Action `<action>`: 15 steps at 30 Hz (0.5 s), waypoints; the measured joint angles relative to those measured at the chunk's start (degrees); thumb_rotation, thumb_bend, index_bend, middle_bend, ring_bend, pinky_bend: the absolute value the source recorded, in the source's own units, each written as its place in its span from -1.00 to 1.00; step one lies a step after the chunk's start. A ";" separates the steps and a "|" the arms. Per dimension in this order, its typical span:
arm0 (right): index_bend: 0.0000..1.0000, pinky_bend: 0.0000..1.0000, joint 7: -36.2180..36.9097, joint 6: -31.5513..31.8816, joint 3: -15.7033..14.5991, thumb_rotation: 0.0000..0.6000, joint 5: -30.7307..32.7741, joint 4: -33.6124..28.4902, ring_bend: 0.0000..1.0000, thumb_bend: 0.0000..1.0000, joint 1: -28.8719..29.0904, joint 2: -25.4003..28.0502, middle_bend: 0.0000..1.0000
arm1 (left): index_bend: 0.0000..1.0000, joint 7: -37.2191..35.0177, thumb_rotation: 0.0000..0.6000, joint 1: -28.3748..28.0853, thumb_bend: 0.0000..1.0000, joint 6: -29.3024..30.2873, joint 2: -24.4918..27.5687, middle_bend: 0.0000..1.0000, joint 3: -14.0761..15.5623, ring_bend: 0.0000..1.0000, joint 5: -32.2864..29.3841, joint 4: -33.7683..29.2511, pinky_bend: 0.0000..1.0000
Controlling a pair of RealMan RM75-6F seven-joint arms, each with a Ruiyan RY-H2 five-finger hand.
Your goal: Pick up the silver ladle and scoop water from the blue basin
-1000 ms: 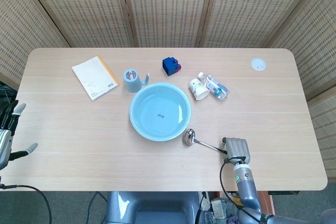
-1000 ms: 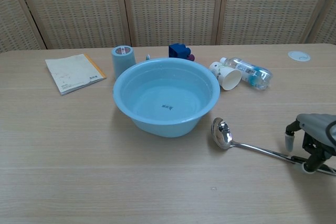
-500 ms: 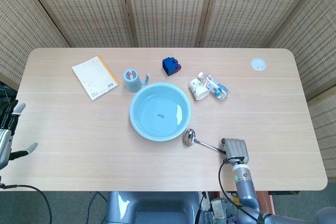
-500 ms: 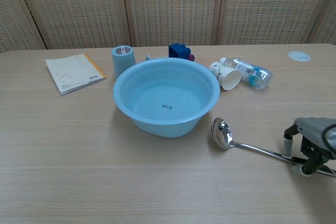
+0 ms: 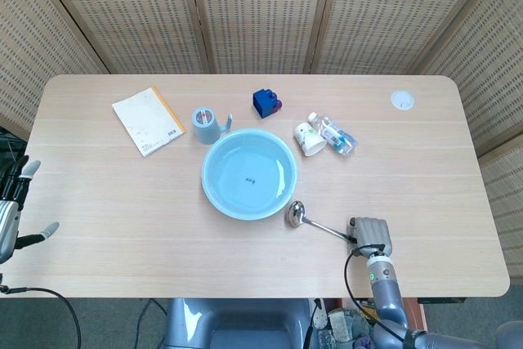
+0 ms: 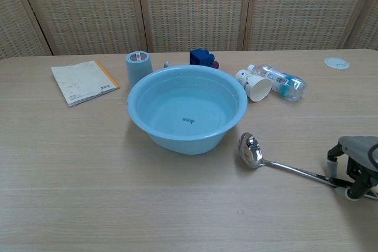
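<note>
Silver ladle (image 5: pixel 309 220) flat on the table (image 5: pixel 425 169), bowl end at about 5 o'clock off the blue basin (image 5: pixel 248 174), just beside its rim, not touching. Handle runs out toward 4 o'clock to the right hand (image 5: pixel 369 234), which sits over the handle's tip near the front table edge. In chest view the right hand (image 6: pixel 356 159) has fingers curled down on both sides of the handle; whether they actually pinch it, cannot tell. Ladle bowl (image 6: pixel 249 149) rests on the wood.

Left hand (image 5: pixel 15 206) is above the table's left edge at 9 o'clock, fingers spread, holding nothing.

Basin center table, water inside. Clutter sits along its far side: blue cup (image 5: pixel 206 124) at 11 o'clock nearly touching the rim, blue block (image 5: pixel 265 103) at 12, paper cup (image 5: pixel 309 138) lying on its side at 2 with a plastic bottle (image 5: pixel 335 133) next to it. Notebook (image 5: pixel 148 120) at 10 o'clock, well apart. White disc (image 5: pixel 401 100) far right near the back edge.

Open wood: whole left front, and the right side between basin and right edge. Front edge close behind the right hand.
</note>
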 measured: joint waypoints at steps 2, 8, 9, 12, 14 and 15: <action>0.11 1.00 0.02 -0.25 -0.13 1.00 0.27 0.21 0.98 -0.26 0.05 0.08 0.92 | -1.00 0.05 1.00 0.01 -1.00 0.02 -0.02 -1.00 0.01 -1.00 0.02 0.02 -1.00; 0.22 1.00 -0.19 -0.70 -0.50 1.00 0.82 0.71 0.98 0.04 0.26 0.18 0.92 | -1.00 0.08 1.00 0.01 -1.00 0.01 -0.04 -1.00 0.01 -1.00 -0.05 -0.01 -1.00; 0.24 1.00 -0.23 -0.74 -0.59 1.00 0.84 0.85 0.98 0.12 0.29 0.19 0.92 | -1.00 0.08 1.00 0.01 -1.00 0.00 -0.05 -1.00 0.01 -1.00 -0.06 -0.01 -1.00; 0.32 1.00 0.26 -0.81 -0.78 1.00 0.39 1.11 0.98 0.38 0.26 0.30 0.92 | -1.00 0.20 1.00 -0.07 -1.00 -0.15 -0.07 -1.00 -0.02 -1.00 -0.19 -0.01 -1.00; 0.36 1.00 1.06 -1.00 -0.98 1.00 -0.56 1.21 0.98 0.52 0.19 0.53 0.92 | -1.00 0.23 1.00 -0.12 -1.00 -0.24 -0.09 -1.00 -0.04 -1.00 -0.26 -0.02 -1.00; 0.36 1.00 1.93 -1.28 -1.21 1.00 -1.60 1.19 0.98 0.57 0.12 0.88 0.92 | -1.00 0.22 1.00 -0.15 -1.00 -0.29 -0.08 -1.00 -0.04 -1.00 -0.24 -0.03 -1.00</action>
